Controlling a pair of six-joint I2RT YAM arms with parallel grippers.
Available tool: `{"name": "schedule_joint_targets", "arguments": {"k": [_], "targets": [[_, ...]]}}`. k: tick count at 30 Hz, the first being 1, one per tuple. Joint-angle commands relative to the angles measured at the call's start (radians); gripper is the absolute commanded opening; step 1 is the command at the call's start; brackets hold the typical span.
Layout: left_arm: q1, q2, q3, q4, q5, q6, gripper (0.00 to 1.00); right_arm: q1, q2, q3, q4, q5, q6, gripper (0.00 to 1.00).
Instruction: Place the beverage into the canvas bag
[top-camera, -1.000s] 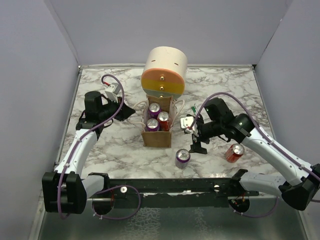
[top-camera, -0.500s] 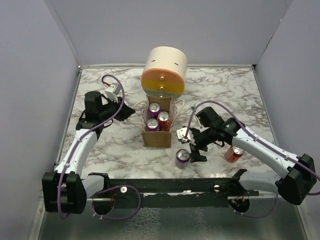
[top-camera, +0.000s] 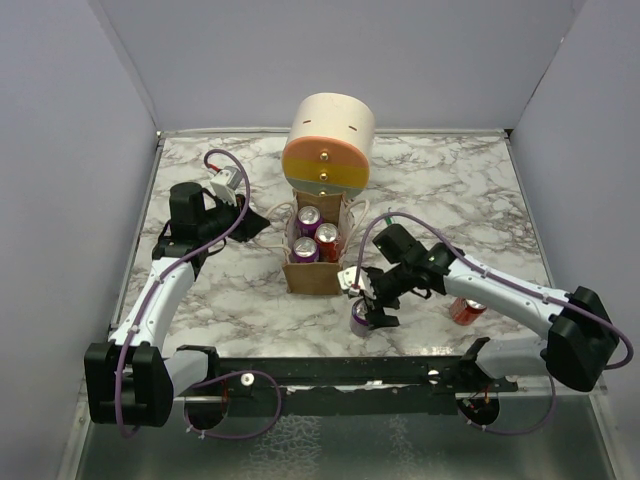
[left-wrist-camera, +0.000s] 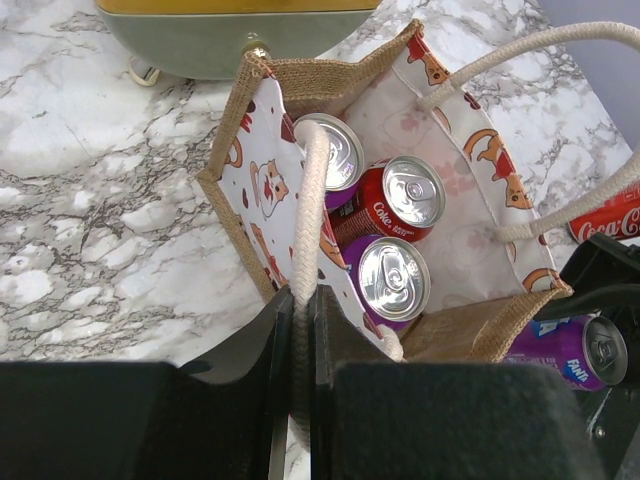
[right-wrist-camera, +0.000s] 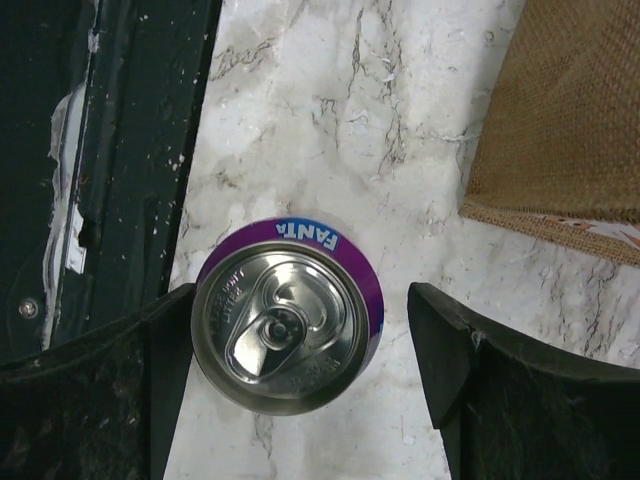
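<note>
The tan canvas bag (top-camera: 313, 272) stands upright in the middle of the table and holds three cans. In the left wrist view the bag (left-wrist-camera: 455, 335) is open with two purple cans and a red Coke can (left-wrist-camera: 400, 205) inside. My left gripper (left-wrist-camera: 297, 330) is shut on the bag's cream cord handle (left-wrist-camera: 310, 210). My right gripper (right-wrist-camera: 300, 345) is open around an upright purple Fanta can (right-wrist-camera: 285, 330), its left finger touching the can, a gap on the right. In the top view this can (top-camera: 363, 315) stands in front of the bag, under my right gripper (top-camera: 372, 300).
A large cream cylinder with orange-yellow drawer fronts (top-camera: 330, 145) stands right behind the bag. A red Coke can (top-camera: 467, 310) stands on the marble beneath my right forearm. The black rail (top-camera: 330, 372) runs along the table's near edge, close to the Fanta can.
My right gripper has moved left and toward the near edge, down over the purple Fanta can, its fingers now on either side of it. The left arm and the bag have not moved.
</note>
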Motion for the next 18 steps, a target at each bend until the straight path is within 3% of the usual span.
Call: {"name": "schedule_joint_targets", "arguments": {"k": [1, 10, 18], "targets": [[-0.004, -0.008, 0.004, 0.000, -0.018, 0.025, 0.00, 0.025, 0.013, -0.013, 0.080, -0.030, 0.018, 0.80], [-0.004, -0.006, -0.002, 0.004, -0.020, 0.035, 0.00, 0.030, -0.013, 0.039, 0.053, -0.027, 0.021, 0.47], [-0.004, -0.016, -0.017, 0.006, -0.039, 0.055, 0.00, 0.030, -0.069, 0.184, 0.010, -0.046, 0.038, 0.31]]}}
